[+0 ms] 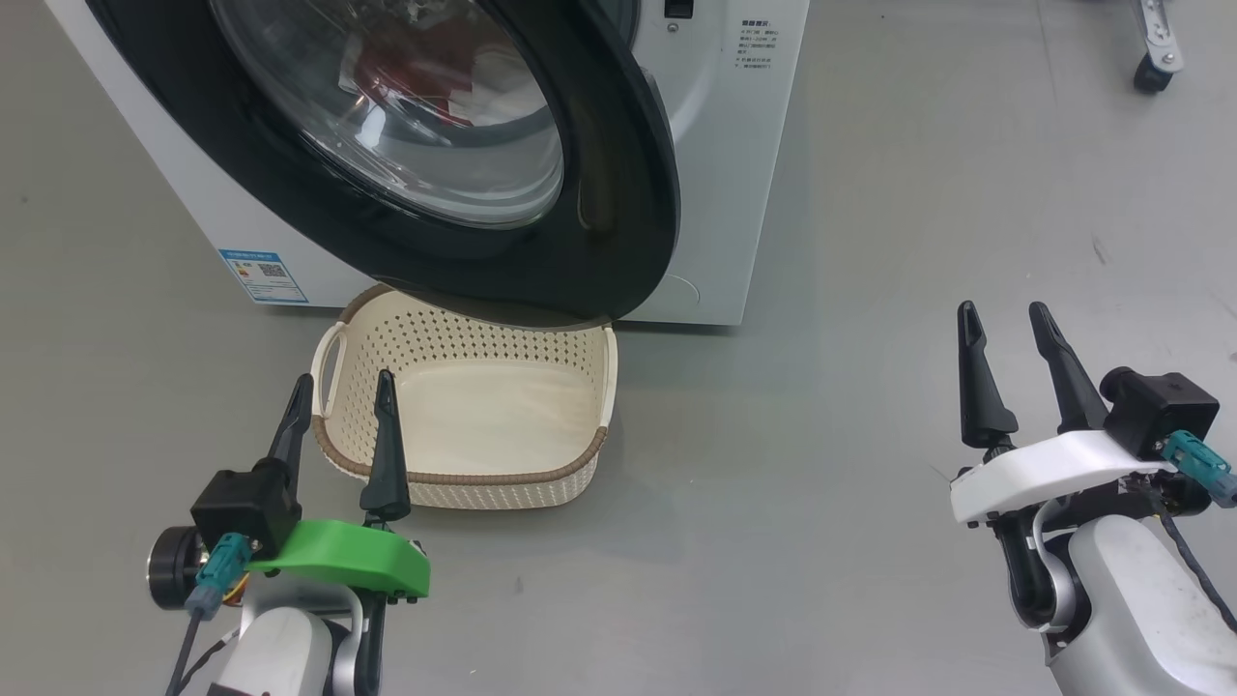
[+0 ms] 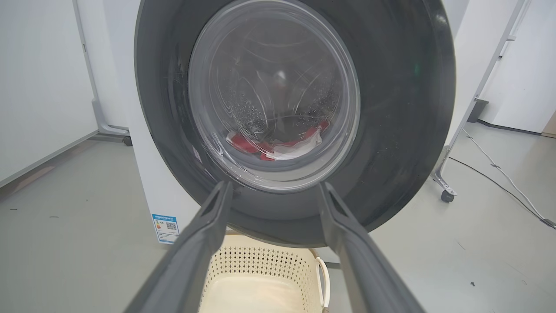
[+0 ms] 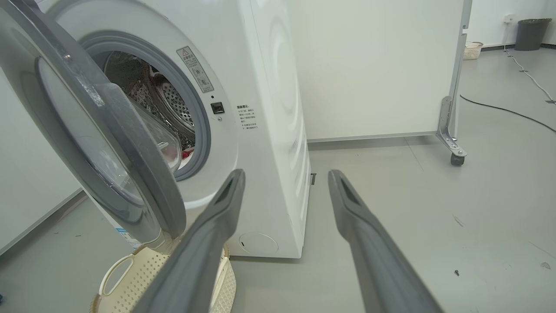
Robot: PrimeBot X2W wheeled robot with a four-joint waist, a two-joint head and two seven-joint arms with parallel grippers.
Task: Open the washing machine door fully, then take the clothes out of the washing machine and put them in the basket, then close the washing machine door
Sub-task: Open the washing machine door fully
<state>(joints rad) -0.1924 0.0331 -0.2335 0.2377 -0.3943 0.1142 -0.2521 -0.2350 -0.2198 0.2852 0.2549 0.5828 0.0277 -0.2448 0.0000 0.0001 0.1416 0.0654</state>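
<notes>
The white washing machine (image 1: 725, 145) stands at the top of the head view. Its door (image 1: 618, 232), a glossy black ring around bulging glass, hangs partly open over the basket (image 1: 464, 478). The cream basket sits on the floor below the door with nothing in it. Red and white clothes (image 2: 278, 145) lie in the steel drum, seen through the glass, and a bit of the clothes (image 3: 184, 153) shows through the gap. My left gripper (image 1: 344, 382) is open at the basket's near left rim. My right gripper (image 1: 1002, 311) is open over bare floor, well right of the machine.
Grey floor spreads to the right of the machine. A white partition on a castered frame (image 3: 451, 148) stands behind and to the right. A cable (image 3: 508, 111) runs across the floor, with a dark bin (image 3: 530, 32) far back. Another caster (image 1: 1150, 72) shows at the upper right.
</notes>
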